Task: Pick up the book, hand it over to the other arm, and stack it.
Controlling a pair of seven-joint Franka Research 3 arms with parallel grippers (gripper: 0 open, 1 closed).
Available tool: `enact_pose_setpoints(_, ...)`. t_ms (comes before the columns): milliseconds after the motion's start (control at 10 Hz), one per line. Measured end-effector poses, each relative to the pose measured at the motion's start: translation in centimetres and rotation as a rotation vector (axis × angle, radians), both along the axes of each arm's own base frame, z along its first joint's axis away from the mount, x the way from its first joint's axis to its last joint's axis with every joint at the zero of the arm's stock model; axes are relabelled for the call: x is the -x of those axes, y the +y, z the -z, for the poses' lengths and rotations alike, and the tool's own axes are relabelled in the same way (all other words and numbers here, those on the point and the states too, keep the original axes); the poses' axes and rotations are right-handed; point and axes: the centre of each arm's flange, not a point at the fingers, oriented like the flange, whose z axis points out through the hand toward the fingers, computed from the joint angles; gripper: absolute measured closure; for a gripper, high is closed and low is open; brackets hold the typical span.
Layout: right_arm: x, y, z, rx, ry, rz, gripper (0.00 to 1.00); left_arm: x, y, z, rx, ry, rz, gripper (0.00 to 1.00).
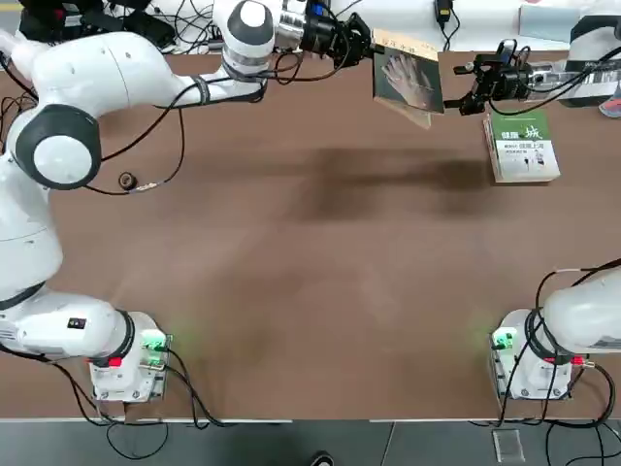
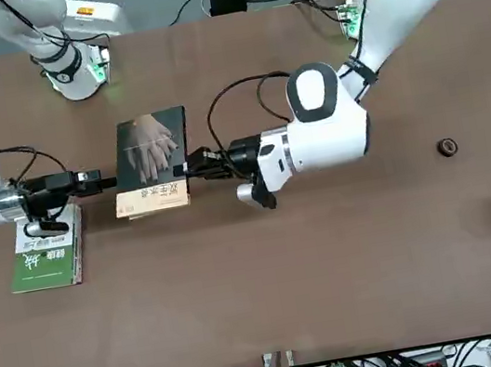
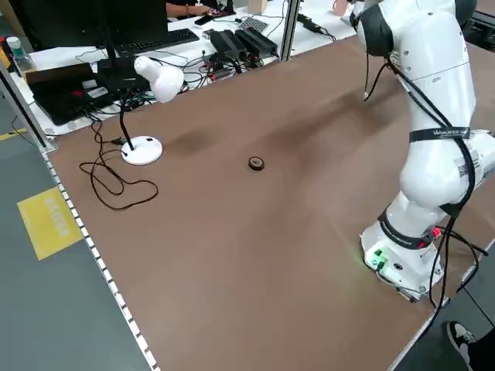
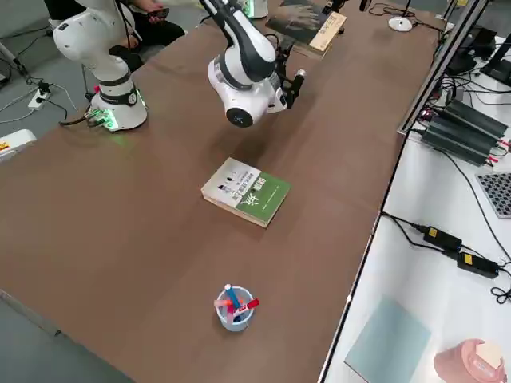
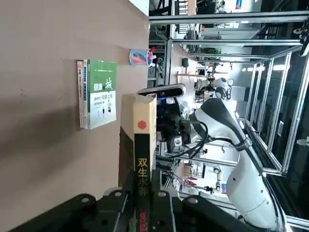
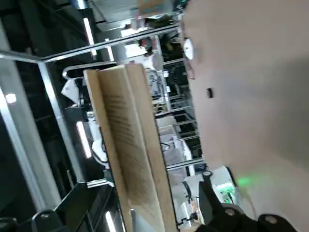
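You get the table (image 1: 310,291) from overhead, from across it, from raised corners either side, plus two close wrist views sharing the book (image 5: 140,145).

Brown table (image 1: 310,291), matte surface. Green-and-white book (image 1: 521,146) lies flat near the far edge on the robot's right side. Small dark ring (image 1: 127,180) rests on the left side, well apart from it. White desk lamp (image 3: 151,100) stands near the left edge. Cup of pens (image 4: 234,307) stands near the right edge. Two arm bases (image 1: 126,364) are mounted along the near edge.
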Motion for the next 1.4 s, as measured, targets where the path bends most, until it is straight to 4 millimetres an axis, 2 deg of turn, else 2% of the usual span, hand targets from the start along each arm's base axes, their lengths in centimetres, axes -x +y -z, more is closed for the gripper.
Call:
enact_pose_setpoints(300, 0.3, -1.4, 0.5, -0.079, 0.018, 0.052, 0.0, 0.2, -0.5, 0.4, -0.002, 0.0, -0.011, 0.99)
enact_pose_setpoints(500, 0.3, -1.6, 0.5, -0.089, 0.01, 0.065, 0.0, 0.3, -0.7, 0.8, -0.002, 0.002, -0.008, 0.99)
enact_pose_setpoints(900, 0.3, -0.5, 0.8, -0.07, -0.036, 0.064, 0.0, 0.3, -0.8, 0.8, 0.0, -0.003, -0.007, 0.99)
enact_pose_setpoints(1400, 0.3, 0.6, 2.2, -0.039, -0.056, 0.068, 0.0, 0.2, -0.8, 0.8, 0.0, -0.008, -0.008, 0.99)
